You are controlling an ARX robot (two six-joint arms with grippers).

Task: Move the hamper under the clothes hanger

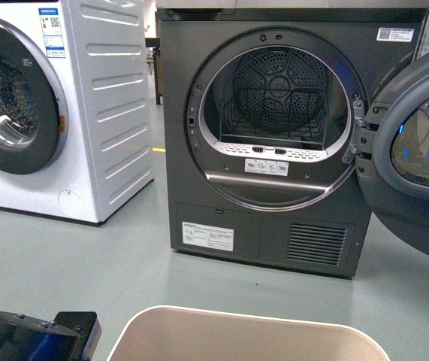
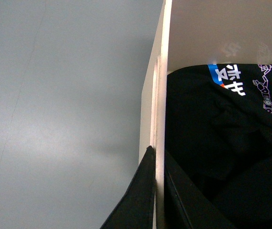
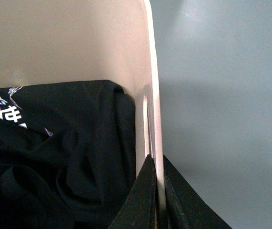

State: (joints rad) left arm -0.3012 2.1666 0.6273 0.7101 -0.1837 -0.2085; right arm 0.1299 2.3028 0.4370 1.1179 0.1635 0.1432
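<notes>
— Grey floor (image 1: 64,256) ahead, open dryer (image 1: 267,218) beyond. Where's the hamper (image 1: 248,335)?
— Between the arms, long axis running gripper to gripper. Left gripper (image 2: 157,160) pinches one end wall, right gripper (image 3: 156,164) the other.
— And the clothes hanger?
— Out of view; which way it lies, I can't tell. Probably both arms shift together.

Smooth matt plastic hamper (image 1: 246,337), black cloth (image 3: 55,157) inside

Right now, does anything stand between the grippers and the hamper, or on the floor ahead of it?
Nothing separates them: the left gripper and the right gripper each clamp a hamper wall. Ahead stands a grey dryer with its door open. The clothes hanger appears in no view.
</notes>
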